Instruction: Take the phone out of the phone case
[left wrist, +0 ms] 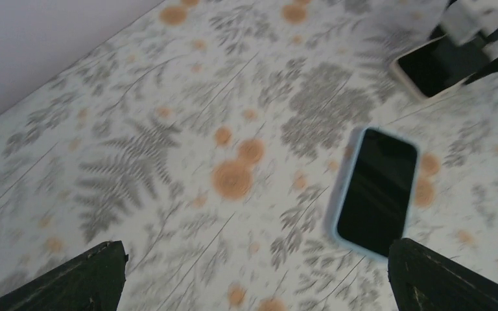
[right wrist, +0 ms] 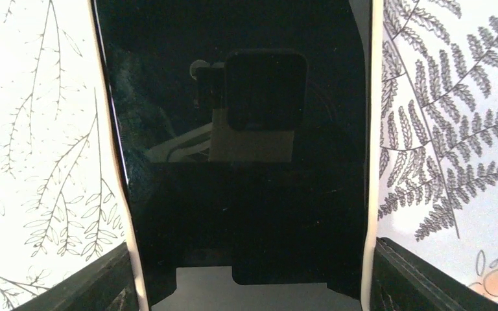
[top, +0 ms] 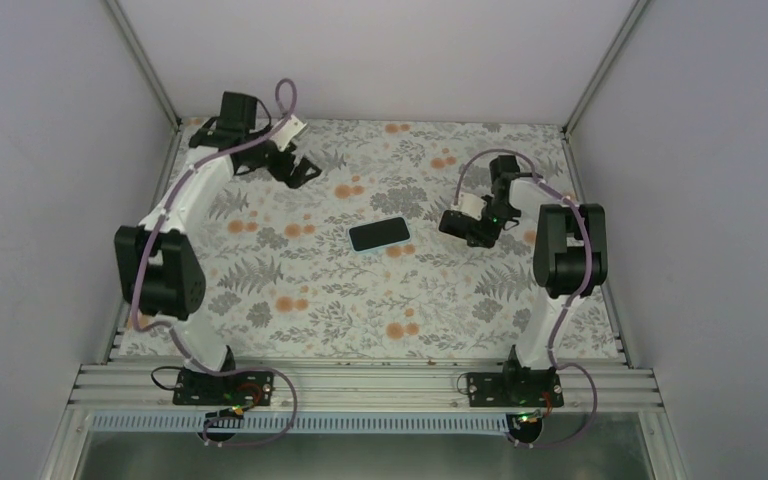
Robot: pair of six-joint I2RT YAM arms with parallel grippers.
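The white floral-printed tabletop (top: 290, 330) carries only one loose thing: a black-screened phone with a light-blue edge, lying flat just to the left of the right gripper (top: 463, 226) and well ahead of the left gripper (top: 298, 170).

The left gripper is spread wide with nothing between its fingers, looking down on the blue-edged phone from a distance. The right gripper is clenched across the width of a black-screened, white-edged phone (right wrist: 246, 162), a finger pressed to each long edge. Whether the phone is lifted clear of the tabletop cannot be told.

By my reading the separation is not done yet and the held phone is still in its white-edged case. The next move calls for a steady grasp while moving it inward, with the left gripper coming over to help take the phone out of its case.
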